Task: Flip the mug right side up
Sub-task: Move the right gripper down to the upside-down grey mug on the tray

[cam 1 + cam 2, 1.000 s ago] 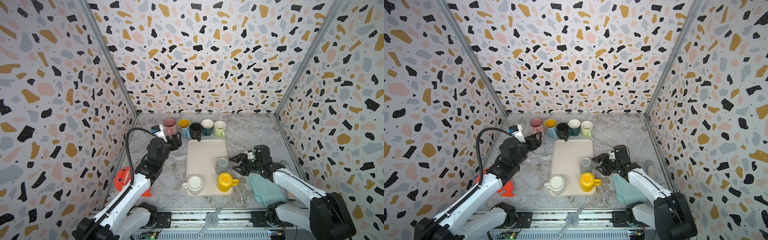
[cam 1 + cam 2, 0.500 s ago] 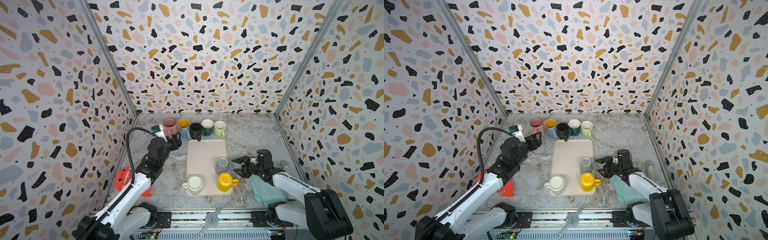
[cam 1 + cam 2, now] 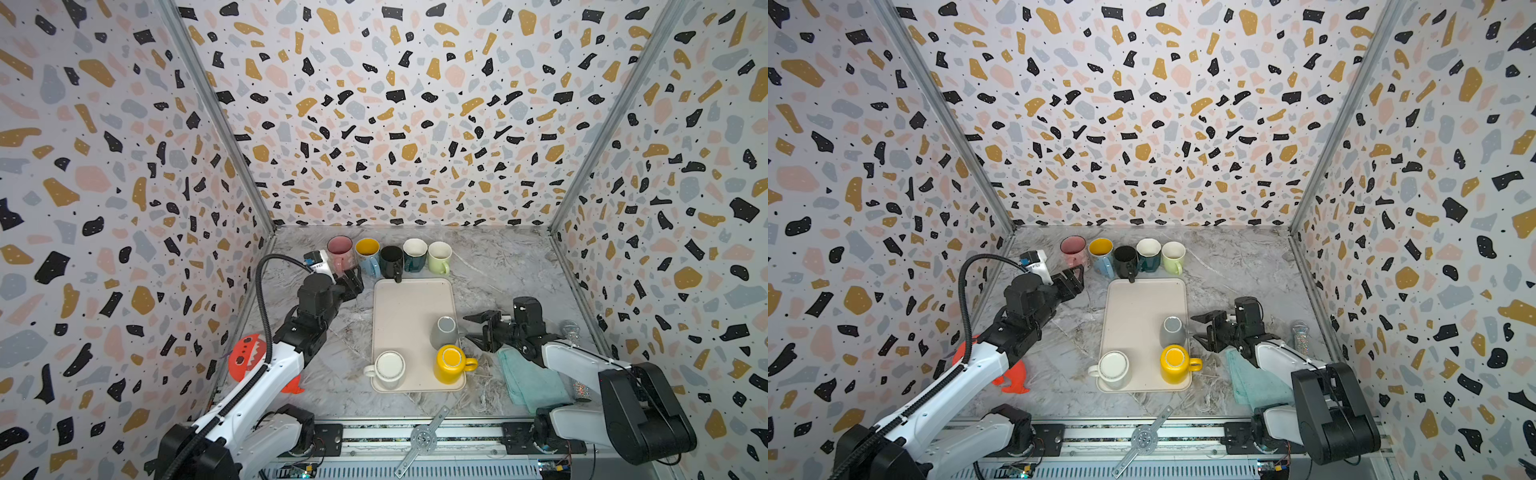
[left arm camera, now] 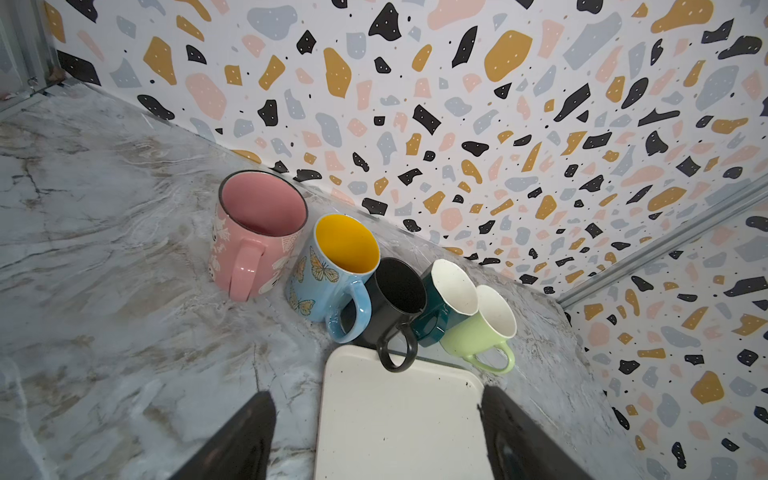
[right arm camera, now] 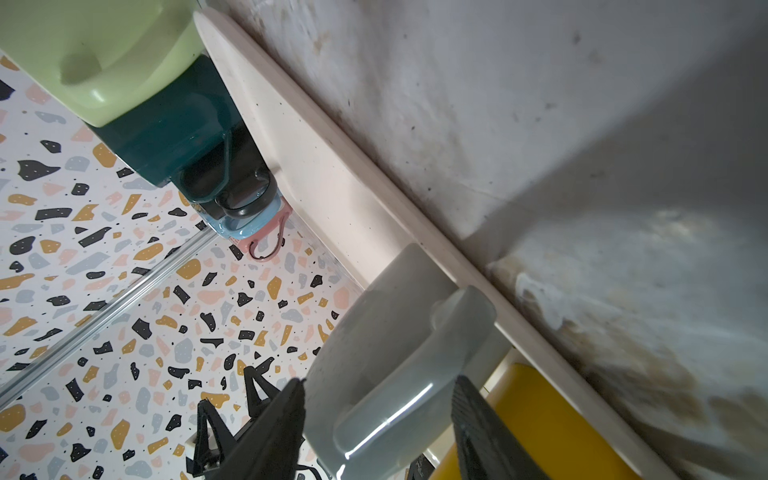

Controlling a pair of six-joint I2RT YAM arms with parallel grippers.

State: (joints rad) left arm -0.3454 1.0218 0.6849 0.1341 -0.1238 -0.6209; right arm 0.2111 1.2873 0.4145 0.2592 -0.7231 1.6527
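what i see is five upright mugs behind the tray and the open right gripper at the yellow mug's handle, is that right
Only the mug is wrong. The open right gripper is at the grey mug's handle, not the yellow mug's; the right wrist view shows that handle between its fingers. Five upright mugs do stand behind the tray.

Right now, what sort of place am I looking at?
Probably a staged robot test booth, not a kitchen: terrazzo-print panels enclose a marble-look tabletop, two robot arms mount on a front rail, and mugs stand beside a tray.
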